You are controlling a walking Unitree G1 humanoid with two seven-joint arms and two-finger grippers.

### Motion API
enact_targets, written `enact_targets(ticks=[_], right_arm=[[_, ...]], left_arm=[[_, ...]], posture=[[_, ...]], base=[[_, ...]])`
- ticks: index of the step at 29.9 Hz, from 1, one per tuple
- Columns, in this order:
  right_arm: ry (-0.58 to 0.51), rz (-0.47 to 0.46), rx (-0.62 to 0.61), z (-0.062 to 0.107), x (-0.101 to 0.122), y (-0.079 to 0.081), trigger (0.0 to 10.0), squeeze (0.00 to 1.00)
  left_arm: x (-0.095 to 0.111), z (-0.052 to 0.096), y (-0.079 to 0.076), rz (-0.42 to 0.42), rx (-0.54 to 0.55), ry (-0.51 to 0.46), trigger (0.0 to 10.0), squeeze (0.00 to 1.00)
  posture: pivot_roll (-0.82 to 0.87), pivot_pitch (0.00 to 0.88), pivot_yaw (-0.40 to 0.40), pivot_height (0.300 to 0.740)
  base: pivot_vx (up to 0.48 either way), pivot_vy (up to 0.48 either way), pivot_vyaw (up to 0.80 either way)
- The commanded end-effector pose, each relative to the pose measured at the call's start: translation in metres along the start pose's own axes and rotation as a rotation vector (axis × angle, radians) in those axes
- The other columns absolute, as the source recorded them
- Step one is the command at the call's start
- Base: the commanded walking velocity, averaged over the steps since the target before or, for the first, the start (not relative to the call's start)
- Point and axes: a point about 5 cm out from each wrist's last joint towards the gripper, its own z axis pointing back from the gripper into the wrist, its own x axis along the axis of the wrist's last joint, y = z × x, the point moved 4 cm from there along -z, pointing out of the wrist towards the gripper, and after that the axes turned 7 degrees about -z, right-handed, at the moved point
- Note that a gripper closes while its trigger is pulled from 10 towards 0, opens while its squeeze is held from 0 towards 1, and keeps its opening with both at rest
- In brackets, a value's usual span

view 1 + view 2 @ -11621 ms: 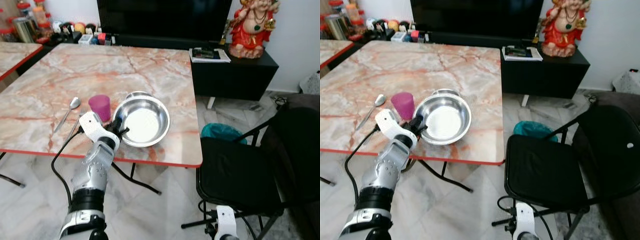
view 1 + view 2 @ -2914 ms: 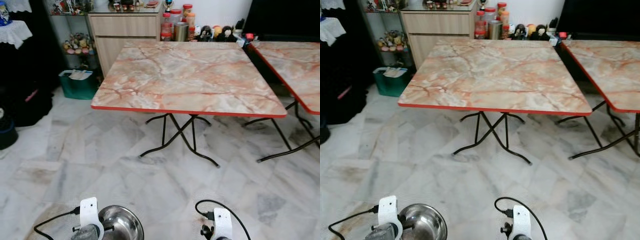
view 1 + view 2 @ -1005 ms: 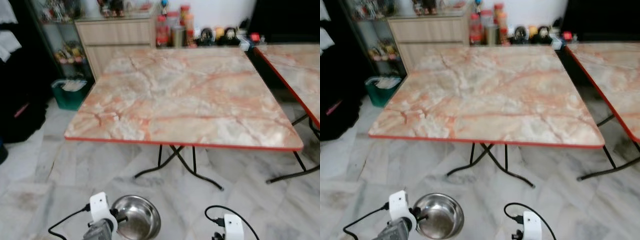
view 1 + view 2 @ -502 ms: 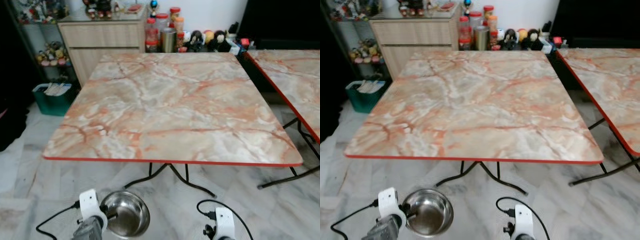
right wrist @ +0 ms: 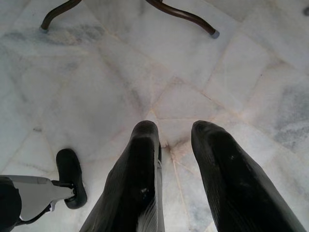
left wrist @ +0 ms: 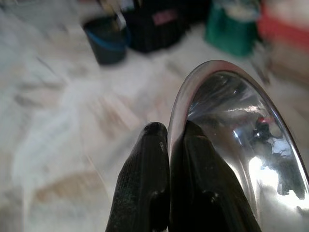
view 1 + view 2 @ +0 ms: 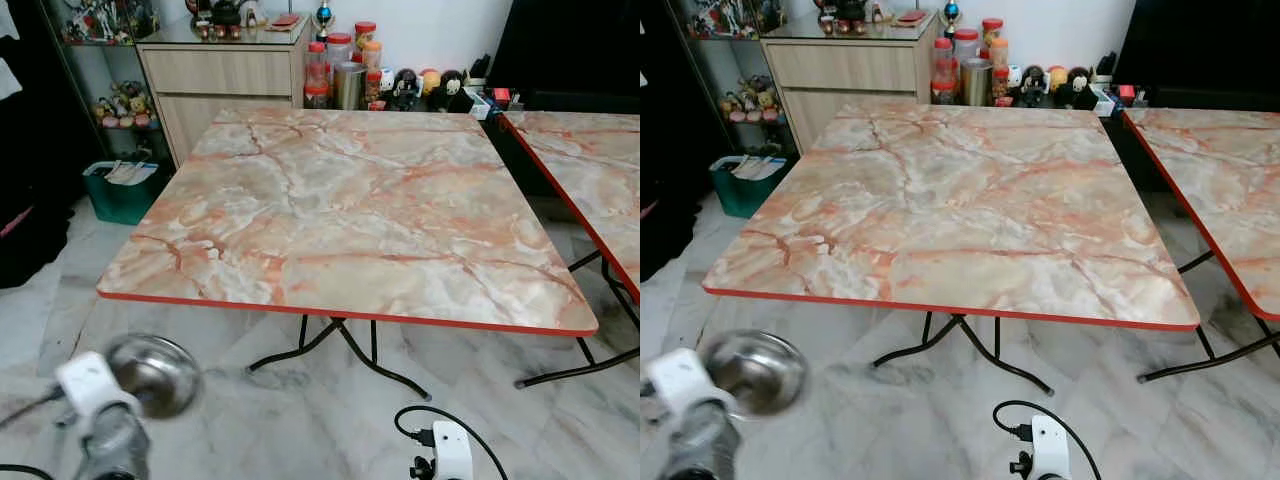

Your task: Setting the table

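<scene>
Left eye view: the left end effector (image 7: 100, 395), blurred, carries a round steel bowl (image 7: 155, 372) low over the floor, short of the marble-patterned, red-edged table (image 7: 350, 215), presumably its destination.

Left wrist view: black fingers (image 6: 145, 193) pinch the bowl's thin polished rim.

Right wrist view: the right end effector (image 5: 171, 145) hangs idle, fingers parted, over pale floor tiles.

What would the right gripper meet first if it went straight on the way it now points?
Probably the marble floor: the right gripper hangs open, pointing down at bare tiles, with nothing seen between, though depth is unclear.
</scene>
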Motion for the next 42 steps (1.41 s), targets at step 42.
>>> enact_targets(ticks=[42], right_arm=[[0.000, -0.057, -0.020, 0.000, 0.000, -0.003, 10.0, 0.00]], left_arm=[[0.157, 0.101, -0.221, 0.474, -0.939, -0.084, 10.0, 0.00]], posture=[[-0.07, 0.008, -0.004, 0.740]], base=[[0.020, 0.000, -0.07]])
